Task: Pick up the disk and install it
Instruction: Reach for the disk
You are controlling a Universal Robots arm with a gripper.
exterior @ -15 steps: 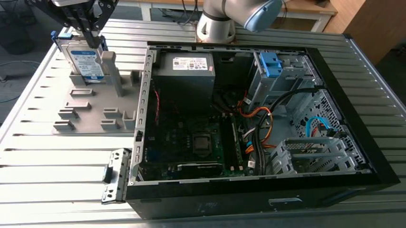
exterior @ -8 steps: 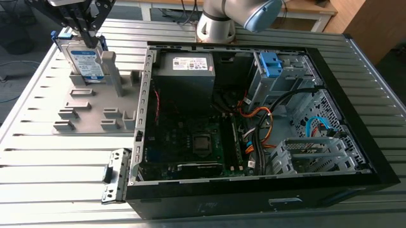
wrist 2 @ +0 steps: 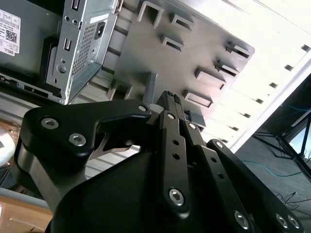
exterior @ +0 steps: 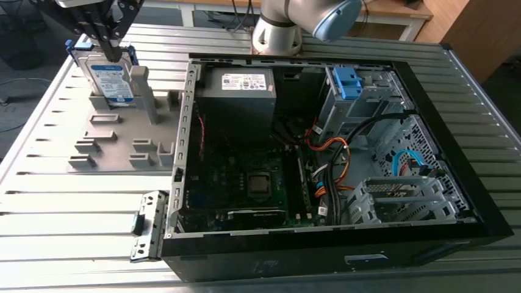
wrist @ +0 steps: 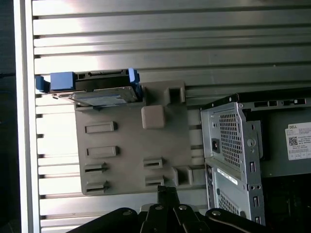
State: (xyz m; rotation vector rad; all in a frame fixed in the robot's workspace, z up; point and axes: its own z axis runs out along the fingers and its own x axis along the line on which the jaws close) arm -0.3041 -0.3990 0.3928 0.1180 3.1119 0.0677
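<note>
A slatted metal worktop [exterior: 73, 226] carries a grey holder plate [exterior: 114, 143] towards its edge on the exterior view's left. An open black computer case [exterior: 326, 256] lies just beside the plate, on the exterior view's right. The disk [exterior: 110, 76] stands upright on its edge in a slot at the plate's far end, near the worktop's far corner. It is silver, with a white-and-blue label and blue rails. In the first wrist view the disk [wrist: 104, 94] sits at one end of the plate [wrist: 131, 145].

The black gripper [exterior: 111, 44] hangs above the plate. In both wrist views its claw [wrist: 167, 190] [wrist 2: 169, 96] is pressed together with nothing pinched. Inside the case, a grey box with a white sticker [exterior: 240, 101] sits by the far wall, and a blue bracket [exterior: 346, 82] sits in the drive bay.
</note>
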